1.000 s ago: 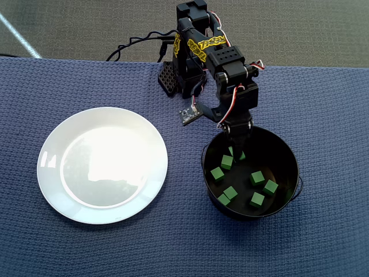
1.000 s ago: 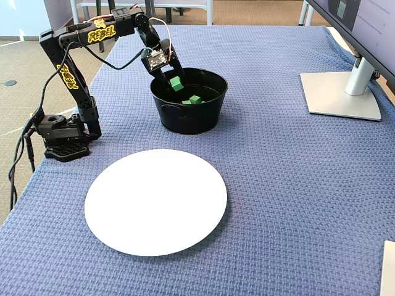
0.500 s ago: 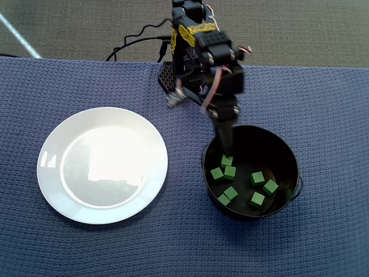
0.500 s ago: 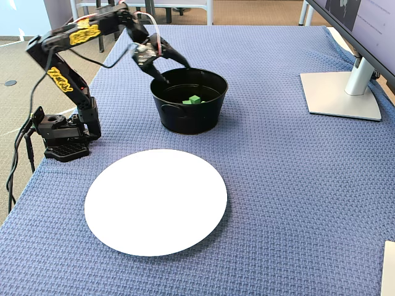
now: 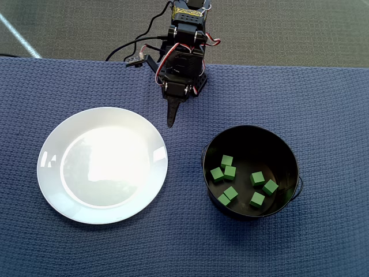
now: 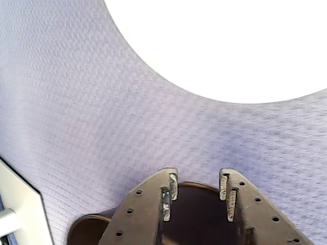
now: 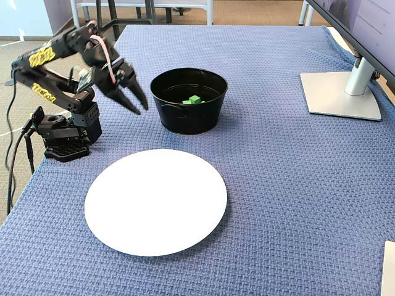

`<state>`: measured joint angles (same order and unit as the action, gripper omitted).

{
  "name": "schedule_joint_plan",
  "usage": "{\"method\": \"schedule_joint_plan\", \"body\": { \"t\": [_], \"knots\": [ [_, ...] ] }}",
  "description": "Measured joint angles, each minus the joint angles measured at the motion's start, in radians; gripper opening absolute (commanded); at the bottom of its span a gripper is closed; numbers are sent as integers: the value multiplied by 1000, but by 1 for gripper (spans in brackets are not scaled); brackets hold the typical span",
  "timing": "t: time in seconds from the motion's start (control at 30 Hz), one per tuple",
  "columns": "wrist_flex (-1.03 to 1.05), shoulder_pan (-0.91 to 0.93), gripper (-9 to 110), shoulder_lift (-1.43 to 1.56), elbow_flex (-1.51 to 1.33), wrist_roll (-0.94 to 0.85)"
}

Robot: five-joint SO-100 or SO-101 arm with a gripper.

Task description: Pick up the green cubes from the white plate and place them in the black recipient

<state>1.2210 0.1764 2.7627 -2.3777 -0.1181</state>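
Above the desk (image 5: 323, 98) beside the bare white plate (image 5: 52, 173), the jaws hang slightly parted and empty; green cubes (image 5: 230, 172) fill the black recipient (image 5: 291, 158), so parking suffices.

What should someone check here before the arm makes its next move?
1. White plate free of cubes: ok, none lie on it in any view.
2. Green cubes inside the black recipient: ok, eight show in the overhead view.
3. Eighth cube accounted for: ok, it shows in the recipient too.
4. Tool empty: ok, the jaws stand apart with nothing between them.
5. Tool away from the recipient: ok, it hangs over the blue cloth between the two.
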Motion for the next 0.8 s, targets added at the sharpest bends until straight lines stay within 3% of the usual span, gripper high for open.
{"method": "schedule_joint_plan", "body": {
  "t": [0.23,0.8],
  "knots": [
    [20,41,0,284,-278,29],
    [49,61,0,345,-390,18]
  ]
}}
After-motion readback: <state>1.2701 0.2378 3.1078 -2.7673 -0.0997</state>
